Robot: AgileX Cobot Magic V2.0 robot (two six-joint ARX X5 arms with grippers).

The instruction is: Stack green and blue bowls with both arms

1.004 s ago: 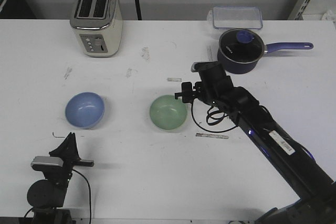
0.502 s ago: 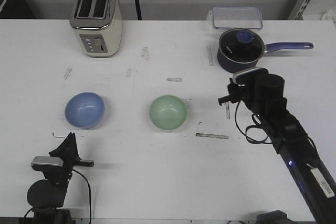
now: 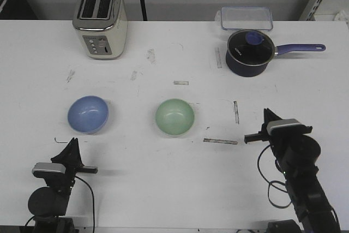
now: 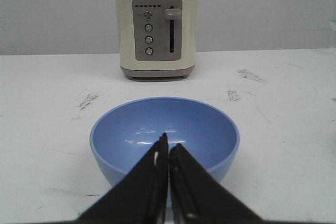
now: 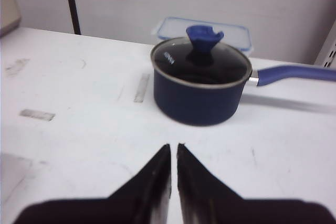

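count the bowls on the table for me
2. The blue bowl sits on the left part of the table, in front of the toaster; the green bowl sits near the middle. None looks hidden.

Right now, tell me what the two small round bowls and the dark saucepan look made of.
The blue bowl and green bowl look like glazed ceramic or hard plastic: smooth and glossy, with small highlights inside the blue one. The navy saucepan looks like coated metal, with a clear glass lid in a metal rim and a blue knob, probably plastic or silicone.
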